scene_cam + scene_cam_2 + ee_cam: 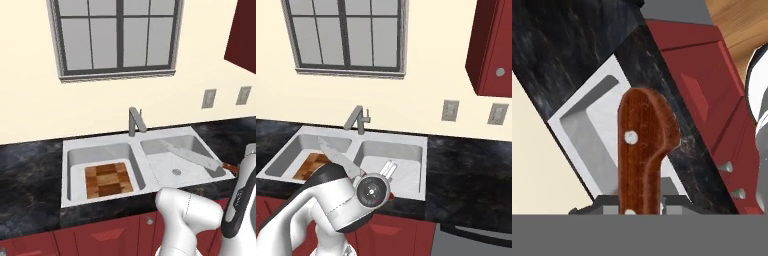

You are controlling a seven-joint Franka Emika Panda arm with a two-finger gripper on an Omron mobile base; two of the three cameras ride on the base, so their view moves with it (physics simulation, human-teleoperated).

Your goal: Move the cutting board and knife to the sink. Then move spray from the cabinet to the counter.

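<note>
Hand view shows the claw (641, 202) clamped on the knife (643, 150) by its reddish handle, the sensible hold since the stiff blade looks thin, slick and sharp over the sink (587, 125).

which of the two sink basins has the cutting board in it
The left basin, on the side away from the arm. The checkered cutting board lies flat on its bottom. The right basin, the one with the round drain, has the knife over it instead.

Checkered board (108, 180) flat in left basin (75, 165); knife (192, 156) over right.
</note>
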